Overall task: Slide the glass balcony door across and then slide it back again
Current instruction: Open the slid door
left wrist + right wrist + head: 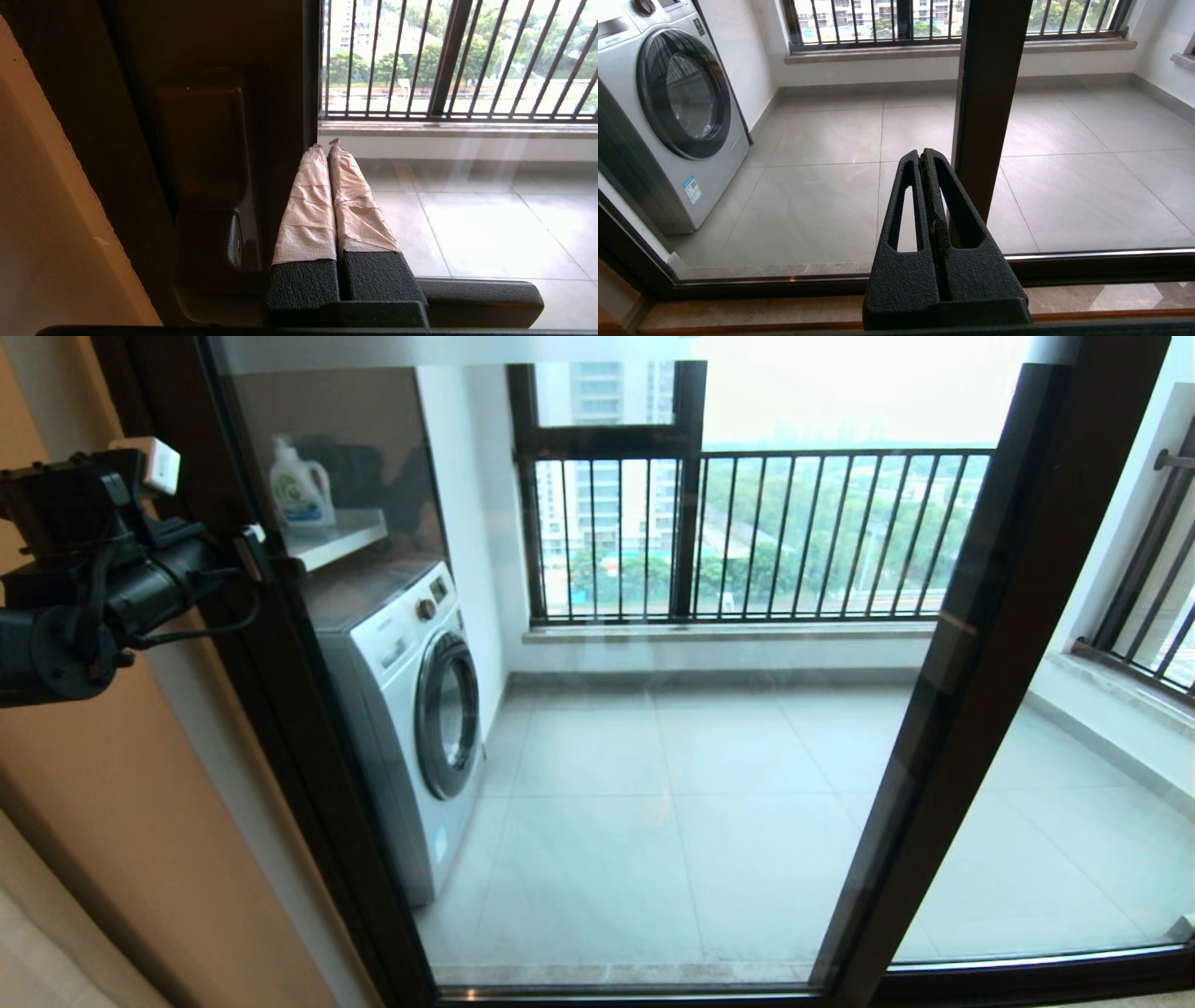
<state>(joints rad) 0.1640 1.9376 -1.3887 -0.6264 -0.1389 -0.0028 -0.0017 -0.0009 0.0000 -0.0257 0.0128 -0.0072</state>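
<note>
The left gripper (328, 145), fingers pressed together on nothing, sits beside the glass balcony door (653, 756) handle (205, 186) (apparently to push its upright); the right gripper (924, 156), likewise closed, hangs low.

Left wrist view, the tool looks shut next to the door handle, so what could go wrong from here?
1. The left tool, fingers together, sits beside the slim dark handle without gripping it, so a push may slip off the dark-framed glass balcony door.
2. The silver front-loading washing machine stands just behind the glass, near that upright; an overshoot could hit the glass.
</note>
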